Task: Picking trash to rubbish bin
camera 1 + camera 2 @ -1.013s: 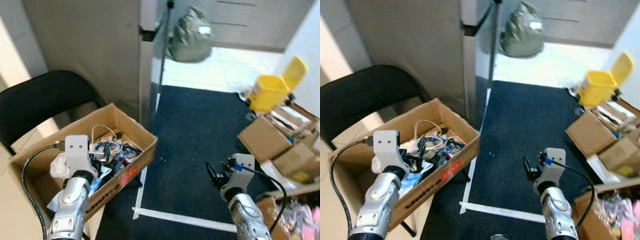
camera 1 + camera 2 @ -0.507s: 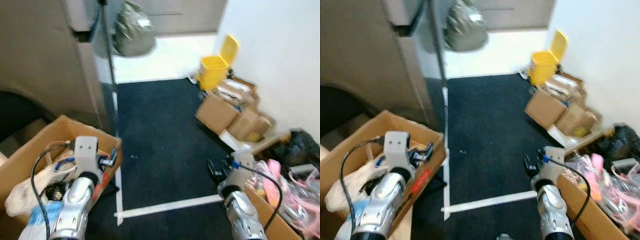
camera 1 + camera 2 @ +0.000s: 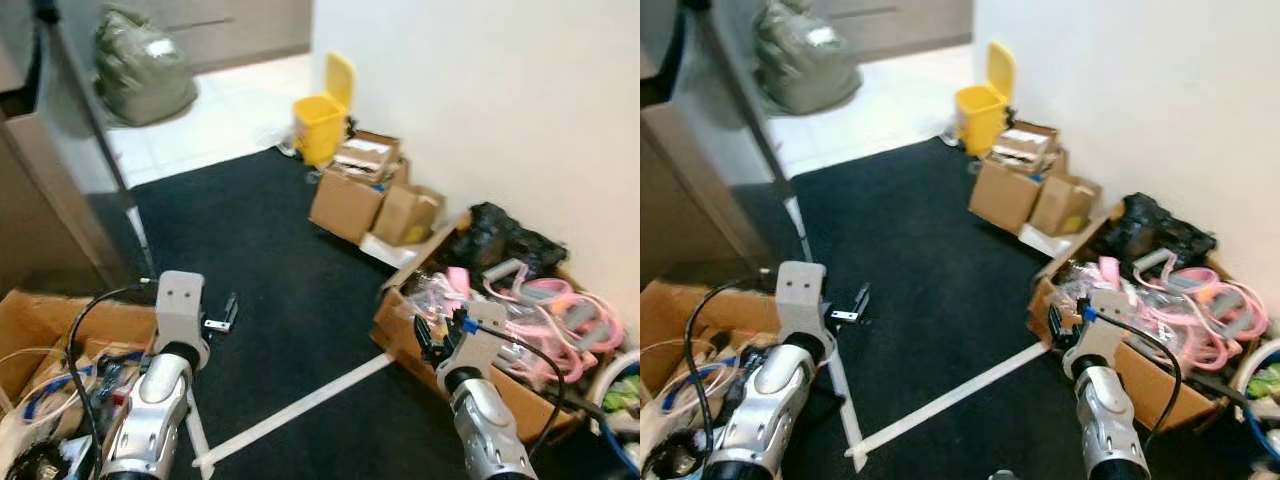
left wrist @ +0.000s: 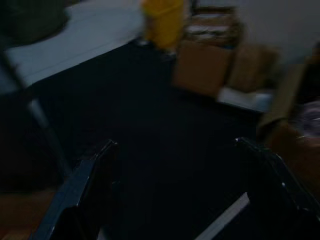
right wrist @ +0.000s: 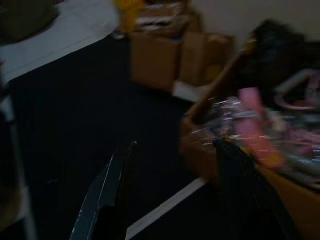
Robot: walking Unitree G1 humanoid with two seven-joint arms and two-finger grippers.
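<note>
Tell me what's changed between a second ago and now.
The head camera has swung to the robot's right, so the whole picture shifted: the yellow bin, the cardboard boxes and a box of pink hoses have come into fuller view. Nothing was picked up or let go. Both the left end effector and the right end effector stay open and empty.

Head cams look down; wrist cams share carpet (image 4: 165,130).
</note>
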